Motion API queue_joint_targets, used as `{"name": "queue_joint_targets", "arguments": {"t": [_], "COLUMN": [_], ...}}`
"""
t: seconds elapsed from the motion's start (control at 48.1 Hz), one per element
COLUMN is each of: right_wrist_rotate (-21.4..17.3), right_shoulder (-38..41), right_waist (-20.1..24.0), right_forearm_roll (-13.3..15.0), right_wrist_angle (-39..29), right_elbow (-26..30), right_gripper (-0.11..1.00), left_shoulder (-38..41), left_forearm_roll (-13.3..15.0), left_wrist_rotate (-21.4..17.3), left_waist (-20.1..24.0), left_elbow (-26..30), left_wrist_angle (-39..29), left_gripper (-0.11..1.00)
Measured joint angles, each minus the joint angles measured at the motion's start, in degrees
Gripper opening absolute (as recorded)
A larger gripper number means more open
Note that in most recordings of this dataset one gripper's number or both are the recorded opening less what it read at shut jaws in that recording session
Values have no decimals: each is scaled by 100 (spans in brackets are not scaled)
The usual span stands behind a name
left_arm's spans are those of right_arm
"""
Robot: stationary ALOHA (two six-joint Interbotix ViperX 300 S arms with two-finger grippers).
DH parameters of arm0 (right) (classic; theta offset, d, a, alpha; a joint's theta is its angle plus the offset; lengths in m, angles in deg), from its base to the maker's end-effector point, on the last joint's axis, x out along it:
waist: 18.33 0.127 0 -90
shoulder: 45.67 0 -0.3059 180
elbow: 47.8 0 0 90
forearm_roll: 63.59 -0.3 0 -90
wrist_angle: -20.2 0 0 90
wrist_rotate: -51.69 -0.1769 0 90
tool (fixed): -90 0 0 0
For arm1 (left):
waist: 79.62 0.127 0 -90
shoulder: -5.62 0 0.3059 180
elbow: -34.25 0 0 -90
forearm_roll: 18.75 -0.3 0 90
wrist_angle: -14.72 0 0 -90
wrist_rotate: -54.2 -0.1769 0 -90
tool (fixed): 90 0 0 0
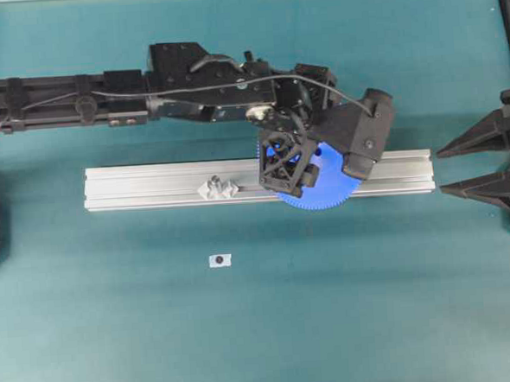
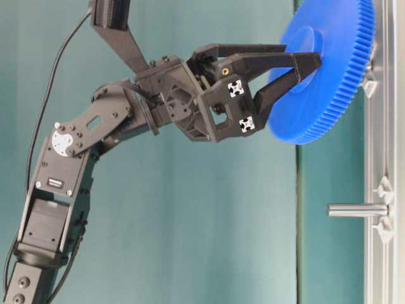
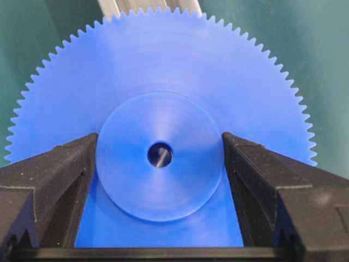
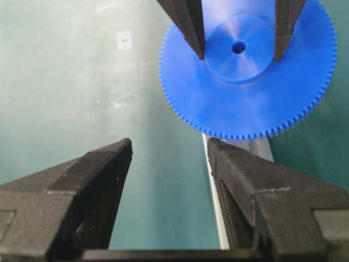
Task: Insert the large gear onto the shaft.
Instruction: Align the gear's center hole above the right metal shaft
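We find the left gripper point(image 3: 159, 155) clamping the large gear point(image 3: 163, 71), judged rigid, light and slick, by its hub at three and nine o'clock; the right gripper point(image 4: 169, 150) stands open, empty.

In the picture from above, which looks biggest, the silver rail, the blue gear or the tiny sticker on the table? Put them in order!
Biggest to smallest, as they look from above:
1. The silver rail, much the longest.
2. The large gear, partly hidden under the left gripper, yet clearly shorter than the rail.
3. The sticker, tiny.

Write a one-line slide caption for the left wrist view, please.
Left gripper grips the large gear by its raised hub.
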Motion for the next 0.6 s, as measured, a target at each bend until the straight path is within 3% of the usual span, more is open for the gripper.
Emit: {"name": "queue_joint_targets", "arguments": {"t": [0.603], "right_wrist_rotate": [0], "right_shoulder": [0], "right_waist": [-9], "right_forearm_roll": [0], "right_wrist_angle": [0], "right_elbow": [9], "right_gripper": [65], "left_shoulder": [-79], "left_forearm_roll": [0], "left_wrist_rotate": [290], "left_waist": [26], "left_elbow": [-114], "left_wrist_angle": [44], "left_gripper": [79]}}
